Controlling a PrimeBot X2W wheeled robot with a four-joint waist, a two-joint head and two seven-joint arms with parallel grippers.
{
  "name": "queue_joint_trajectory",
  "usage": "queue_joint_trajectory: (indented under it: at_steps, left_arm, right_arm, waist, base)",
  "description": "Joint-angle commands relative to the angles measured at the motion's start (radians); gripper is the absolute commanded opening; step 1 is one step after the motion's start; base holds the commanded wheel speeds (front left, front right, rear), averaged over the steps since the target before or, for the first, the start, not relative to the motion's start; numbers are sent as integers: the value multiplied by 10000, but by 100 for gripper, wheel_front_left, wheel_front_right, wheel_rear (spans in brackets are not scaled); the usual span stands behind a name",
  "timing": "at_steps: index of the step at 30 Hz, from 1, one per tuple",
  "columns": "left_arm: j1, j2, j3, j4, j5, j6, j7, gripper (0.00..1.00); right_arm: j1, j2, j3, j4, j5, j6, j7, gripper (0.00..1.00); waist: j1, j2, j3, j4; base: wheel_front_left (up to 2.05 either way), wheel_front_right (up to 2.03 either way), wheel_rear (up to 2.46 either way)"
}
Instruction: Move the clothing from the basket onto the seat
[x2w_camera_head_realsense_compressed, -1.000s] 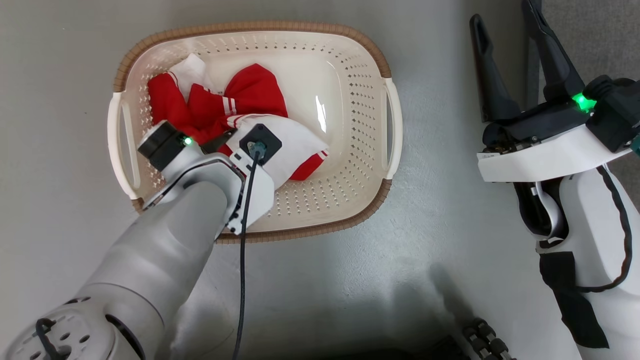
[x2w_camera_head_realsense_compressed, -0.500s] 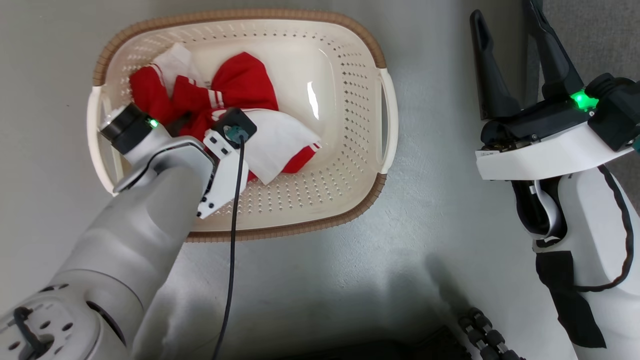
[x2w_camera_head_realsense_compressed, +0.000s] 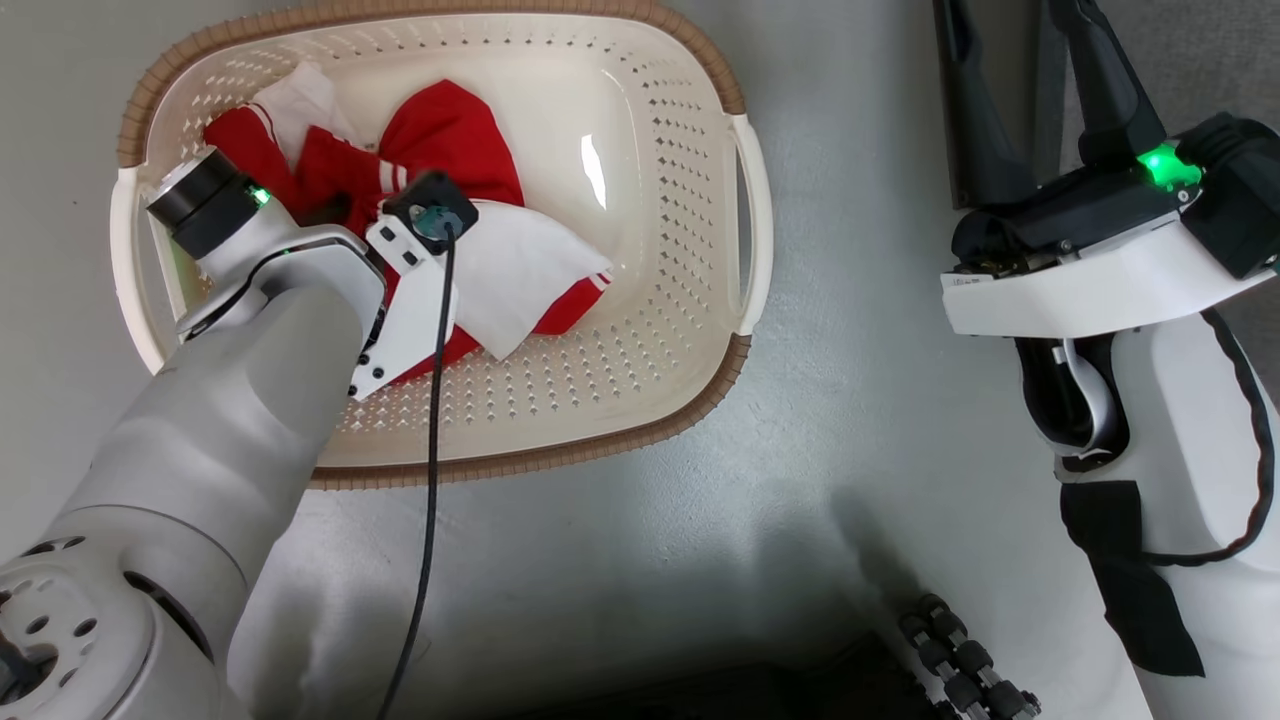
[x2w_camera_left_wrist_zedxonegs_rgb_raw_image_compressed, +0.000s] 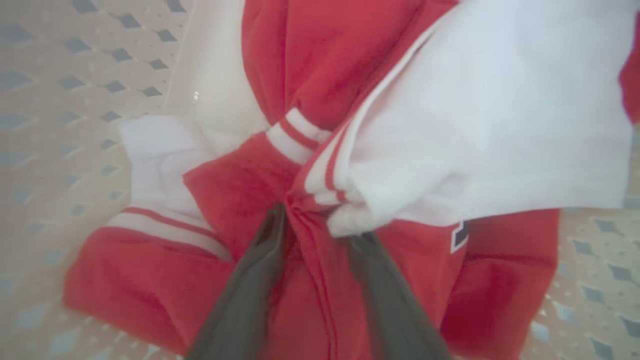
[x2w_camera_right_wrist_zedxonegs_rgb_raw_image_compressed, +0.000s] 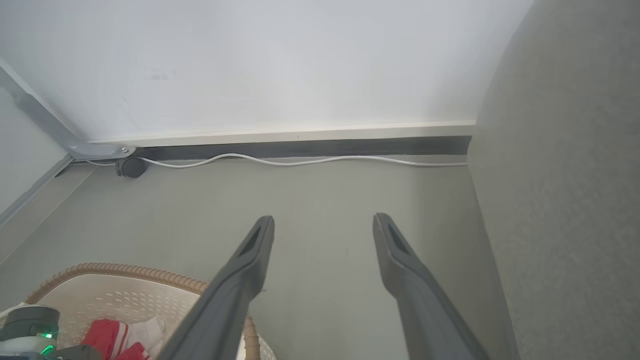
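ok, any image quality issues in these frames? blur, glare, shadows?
Head view: sharp, with a glare streak on the basket bottom and a soft shadow of the robot on the grey floor. Left wrist view: soft and smeared throughout, clothing and left hand alike. Right wrist view: crisp and evenly lit, with the right hand in focus.

The left arm (x2w_camera_head_realsense_compressed: 230, 400) reaches forward and down from the lower left, wrist bent steeply so the left claw (x2w_camera_left_wrist_zedxonegs_rgb_raw_image_compressed: 320, 230) points downward (its two dark fingers (x2w_camera_left_wrist_zedxonegs_rgb_raw_image_compressed: 245, 300) are closing on a fold of the clothing (x2w_camera_left_wrist_zedxonegs_rgb_raw_image_compressed: 310, 280) between them). The right arm (x2w_camera_head_realsense_compressed: 1180, 420) stands at the right, its right claw (x2w_camera_right_wrist_zedxonegs_rgb_raw_image_compressed: 324, 225) pointing forward, fingers spread wide, holding nothing.
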Motion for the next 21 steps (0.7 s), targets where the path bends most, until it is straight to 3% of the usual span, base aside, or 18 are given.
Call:
queue_joint_trajectory:
  at_steps: [1,12,21]
  left_arm:
    - [93,168,215,-4,-170,-23,-196,0]
    - [1448,55,612,-3,-829,49,-1878,0]
    - [2415,-456,907,-3,-1407,-277,-3191,0]
  right_arm:
    - [240,100,152,-193,130,14,-57,100]
    - [327,145,72,105,233,14,-57,100]
    - [853,-58,46,593,260,14,-57,100]
  waist:
    - [0,0,-147,-51]
    - [0,0,-1519,7]
    - [0,0,-3273,490]
  base:
    - [0,0,0]
    - [0,0,0]
    - [0,0,0]
